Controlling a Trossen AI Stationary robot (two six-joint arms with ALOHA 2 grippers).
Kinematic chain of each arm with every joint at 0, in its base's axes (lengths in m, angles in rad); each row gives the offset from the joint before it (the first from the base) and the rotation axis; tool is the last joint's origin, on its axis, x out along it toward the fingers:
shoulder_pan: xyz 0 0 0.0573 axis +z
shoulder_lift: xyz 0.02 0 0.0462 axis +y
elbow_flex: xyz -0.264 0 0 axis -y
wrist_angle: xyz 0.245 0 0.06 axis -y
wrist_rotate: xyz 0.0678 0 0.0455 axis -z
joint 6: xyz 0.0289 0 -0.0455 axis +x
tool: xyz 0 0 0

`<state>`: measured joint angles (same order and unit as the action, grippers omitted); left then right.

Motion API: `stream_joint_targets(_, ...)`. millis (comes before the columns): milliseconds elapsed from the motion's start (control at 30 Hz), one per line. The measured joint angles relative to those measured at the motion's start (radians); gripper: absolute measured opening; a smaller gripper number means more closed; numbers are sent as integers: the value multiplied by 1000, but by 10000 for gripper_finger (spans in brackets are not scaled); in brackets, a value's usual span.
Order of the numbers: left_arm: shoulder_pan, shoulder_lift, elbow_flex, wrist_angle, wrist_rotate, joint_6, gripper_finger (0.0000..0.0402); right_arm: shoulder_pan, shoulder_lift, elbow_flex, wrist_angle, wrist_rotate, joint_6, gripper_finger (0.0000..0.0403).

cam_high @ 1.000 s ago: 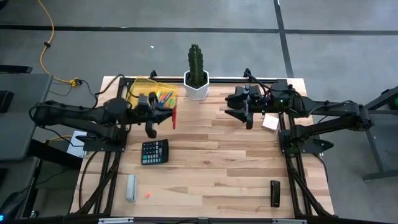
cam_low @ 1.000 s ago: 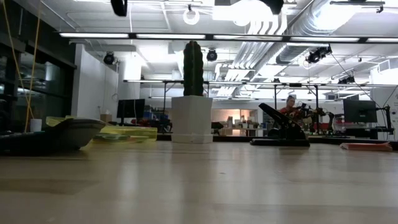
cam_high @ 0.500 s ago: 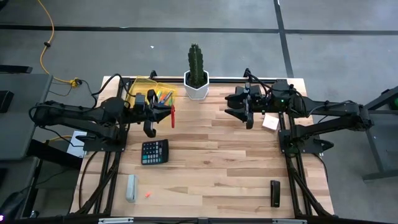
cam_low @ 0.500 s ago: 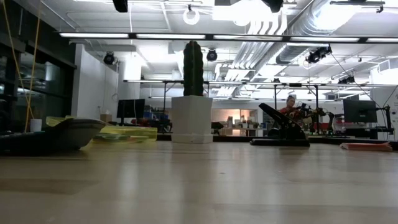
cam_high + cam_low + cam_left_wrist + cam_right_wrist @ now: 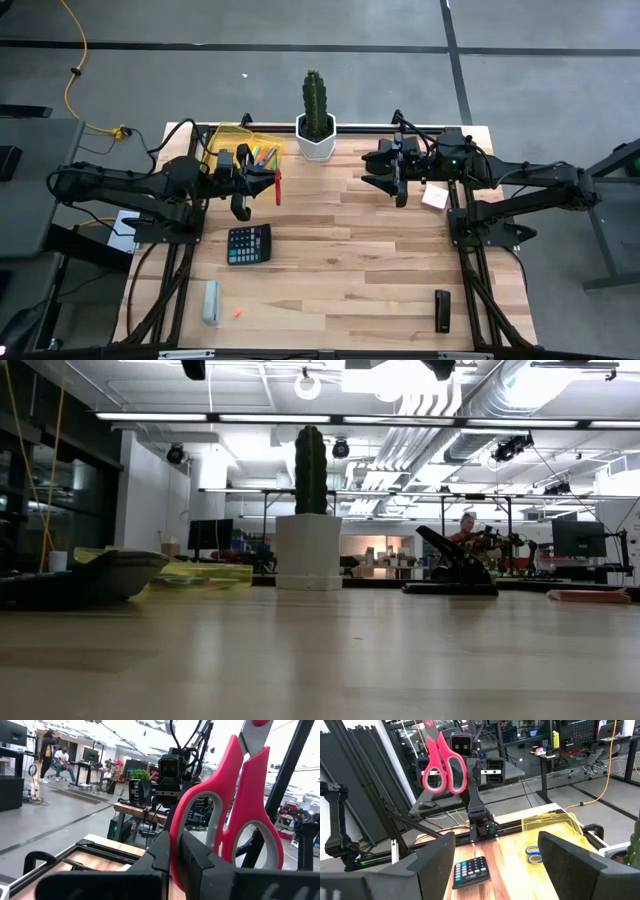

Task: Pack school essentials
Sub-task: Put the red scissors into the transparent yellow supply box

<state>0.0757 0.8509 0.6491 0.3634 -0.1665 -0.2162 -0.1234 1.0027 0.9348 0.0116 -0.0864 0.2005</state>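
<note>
My left gripper point(image 5: 262, 182) hovers beside the yellow tray point(image 5: 232, 135) at the table's far left, shut on the red-handled scissors point(image 5: 278, 188). From above they show edge-on. The right wrist view shows the scissors point(image 5: 444, 767) upright, blades up. Coloured pens point(image 5: 265, 155) and blue-handled scissors point(image 5: 534, 855) lie in the tray. My right gripper point(image 5: 385, 178) waits open above the table's far right, fingers apart point(image 5: 495, 851). A small white block point(image 5: 434, 197) lies flat beside it. My left gripper pinches the scissors between its two fingers at the lower end of the red handle loops point(image 5: 176, 851). The fingers come in level from the table's left. The scissors are lifted clear of the table, standing upright above the fingers with the blades point(image 5: 252, 732) pointing up.
A potted cactus point(image 5: 316, 115) stands at the far edge between the arms. The black calculator point(image 5: 248, 243) lies near the left gripper, with a pale grey bar point(image 5: 211, 302) and a small red piece point(image 5: 238, 313) toward the near left. A black oblong object point(image 5: 442, 310) sits near right.
My left gripper, carrying the scissors, has held almost still. The right arm has not moved.
</note>
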Motion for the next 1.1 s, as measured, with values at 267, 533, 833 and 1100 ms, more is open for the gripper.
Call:
stream_joint_targets(267,0,-4,0,-55,-51,-66,5,0,0,0,-9,0,9,277)
stream_joint_targets(533,1,-149,0,-493,-274,-218,5,0,0,0,-13,27,36,277)
stream_joint_targets(833,121,-238,0,-1148,-544,-687,4,0,0,0,-15,77,72,277)
stream_joint_targets(1100,425,-82,0,-1177,-283,-608,2,0,0,0,-17,76,116,277)
